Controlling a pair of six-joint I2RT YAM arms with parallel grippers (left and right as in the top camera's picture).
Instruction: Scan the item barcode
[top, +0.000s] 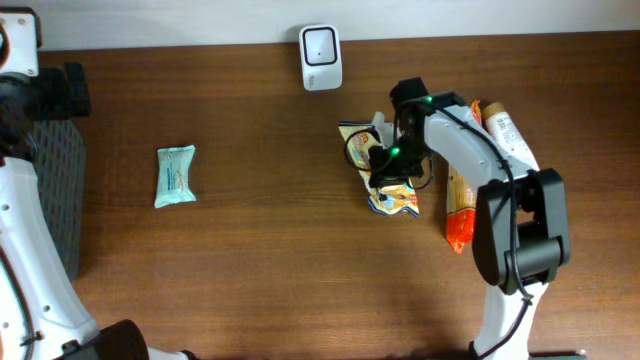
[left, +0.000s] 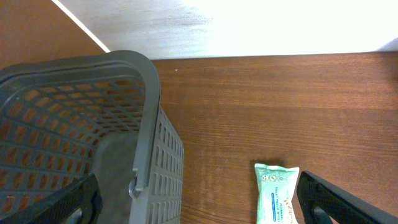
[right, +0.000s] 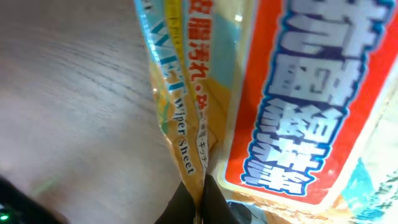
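Gripping the yellow plastic wiper-sheet packet (right: 280, 93), right end effector (right: 198, 202) is holding it at the brown wooden counter (top: 260, 260), near the white boxy scanner (top: 321, 57). Left end effector (left: 199, 202) is hanging released beside the grey plastic basket (left: 149, 112).

Table (top: 270, 250): I see a dark brown wood-grain top, meeting a pale wall (top: 180, 20) at the far edge.
Basket (left: 149, 93): grey plastic with lattice walls, standing at the table's left end.
Mint packet (top: 175, 175): a small pale green pouch, flat on the wood near the basket, to its right.
Orange packet (top: 458, 215): a long pack lying lengthwise at the right side.
White-label pack (top: 505, 130): just beside the orange packet; I cannot tell whether they touch.
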